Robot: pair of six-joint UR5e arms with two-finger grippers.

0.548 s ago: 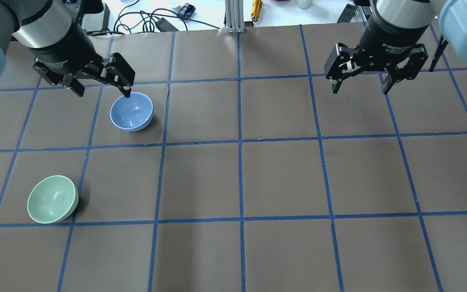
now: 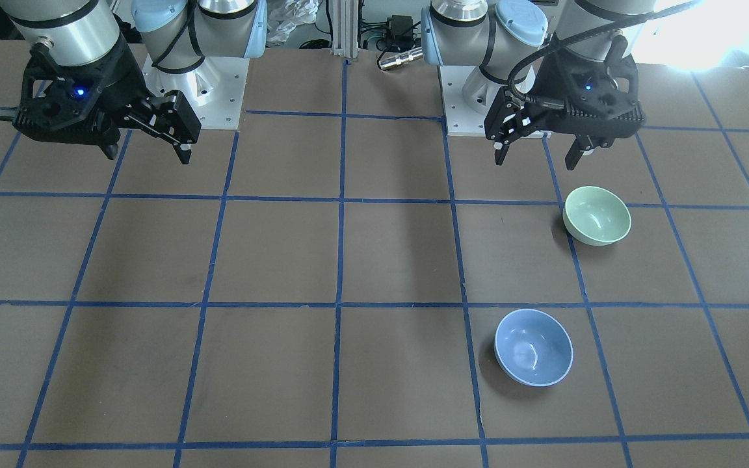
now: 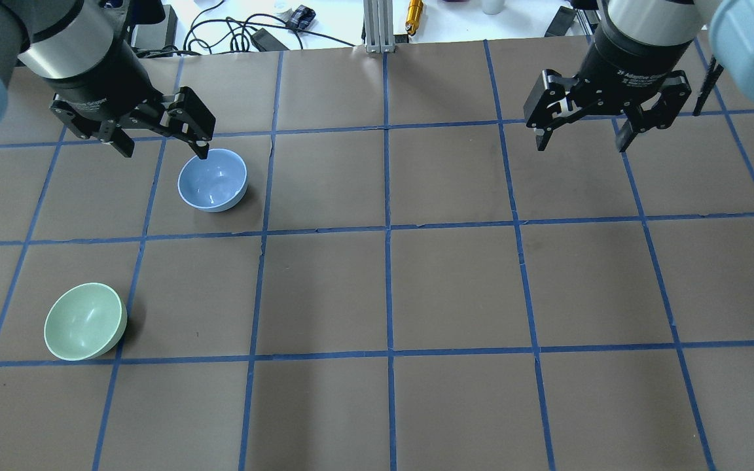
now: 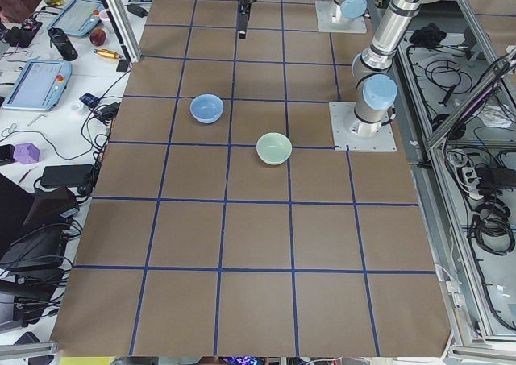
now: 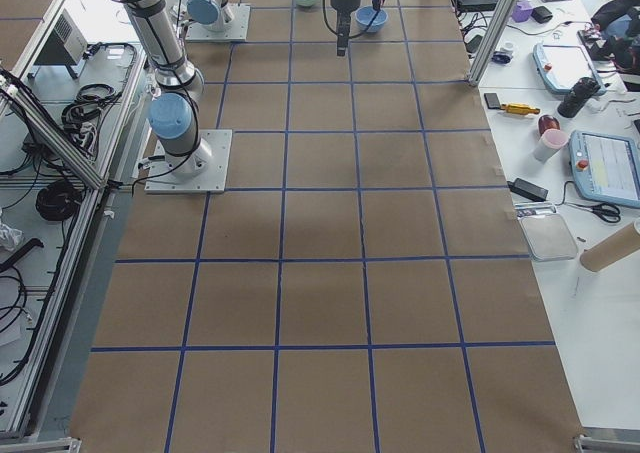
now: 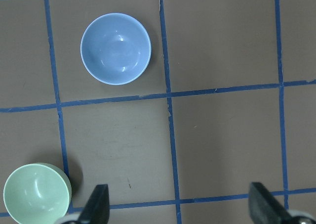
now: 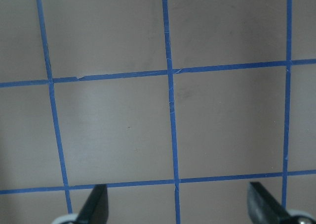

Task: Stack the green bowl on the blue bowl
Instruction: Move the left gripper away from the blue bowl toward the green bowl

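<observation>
The green bowl [image 3: 84, 322] sits upright on the brown table, near the robot on its left side; it also shows in the front view [image 2: 597, 214] and the left wrist view [image 6: 35, 193]. The blue bowl [image 3: 212, 180] sits upright farther out, also in the front view [image 2: 533, 355] and the left wrist view [image 6: 115, 48]. The bowls stand apart. My left gripper [image 3: 163, 149] [image 2: 534, 159] [image 6: 178, 206] is open and empty, high above the table. My right gripper [image 3: 581, 142] [image 2: 149, 155] [image 7: 178, 206] is open and empty, high over the right side.
The table [image 3: 455, 288] is brown paper with a blue tape grid. Beyond its far edge lie cables and small tools [image 3: 252, 29], and a metal post [image 3: 377, 26] stands there. The arm bases [image 2: 199, 91] are bolted on the robot's side.
My left gripper has shifted very slightly. The bowls and the right gripper have not moved.
</observation>
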